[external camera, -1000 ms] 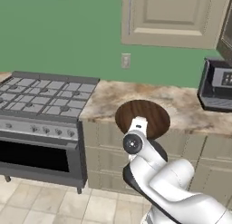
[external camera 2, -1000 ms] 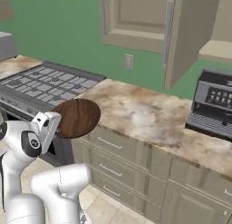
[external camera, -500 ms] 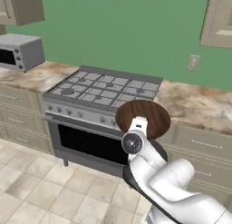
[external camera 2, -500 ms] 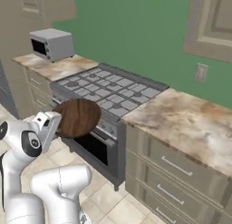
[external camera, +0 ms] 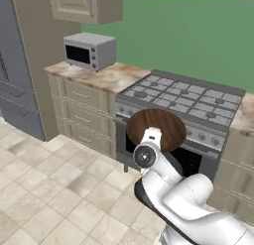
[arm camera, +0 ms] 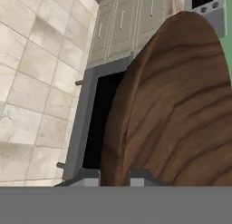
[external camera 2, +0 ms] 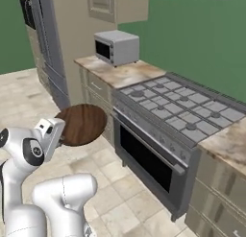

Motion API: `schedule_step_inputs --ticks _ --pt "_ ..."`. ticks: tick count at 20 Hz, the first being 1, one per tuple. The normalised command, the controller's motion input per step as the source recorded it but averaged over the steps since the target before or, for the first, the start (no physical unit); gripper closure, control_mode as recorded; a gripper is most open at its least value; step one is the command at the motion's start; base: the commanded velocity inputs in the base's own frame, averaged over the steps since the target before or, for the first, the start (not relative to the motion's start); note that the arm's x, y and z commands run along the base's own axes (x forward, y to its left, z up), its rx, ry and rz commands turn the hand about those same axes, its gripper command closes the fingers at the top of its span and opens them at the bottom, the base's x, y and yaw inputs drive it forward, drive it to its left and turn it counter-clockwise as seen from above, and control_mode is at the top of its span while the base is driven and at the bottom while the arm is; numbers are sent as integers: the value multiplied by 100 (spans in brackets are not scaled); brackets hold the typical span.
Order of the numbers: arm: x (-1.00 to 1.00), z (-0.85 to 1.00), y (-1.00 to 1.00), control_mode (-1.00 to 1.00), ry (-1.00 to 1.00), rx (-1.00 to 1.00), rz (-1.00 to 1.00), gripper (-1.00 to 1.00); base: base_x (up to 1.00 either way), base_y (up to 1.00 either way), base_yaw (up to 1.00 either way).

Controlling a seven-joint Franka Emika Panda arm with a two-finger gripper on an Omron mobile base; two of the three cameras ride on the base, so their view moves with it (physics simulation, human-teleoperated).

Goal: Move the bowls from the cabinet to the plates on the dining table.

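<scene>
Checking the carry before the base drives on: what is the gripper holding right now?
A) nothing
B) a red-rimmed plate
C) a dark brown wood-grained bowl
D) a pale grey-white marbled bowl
C: the gripper is shut on the rim of the dark brown wood-grained bowl, carried in front of the steel gas stove.

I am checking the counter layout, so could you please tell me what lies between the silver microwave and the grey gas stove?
A bare stretch of beige marbled counter lies between the silver microwave and the grey gas stove, clearest in the right base view.
</scene>
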Motion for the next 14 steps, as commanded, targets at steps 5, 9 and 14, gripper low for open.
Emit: schedule_step_inputs --ticks 5,9,14 --pt "0 0 0 100 0 0 0 100 4 67 38" --pt "0 0 0 100 0 0 0 100 15 47 39" --pt "0 0 0 100 0 0 0 100 25 18 45"
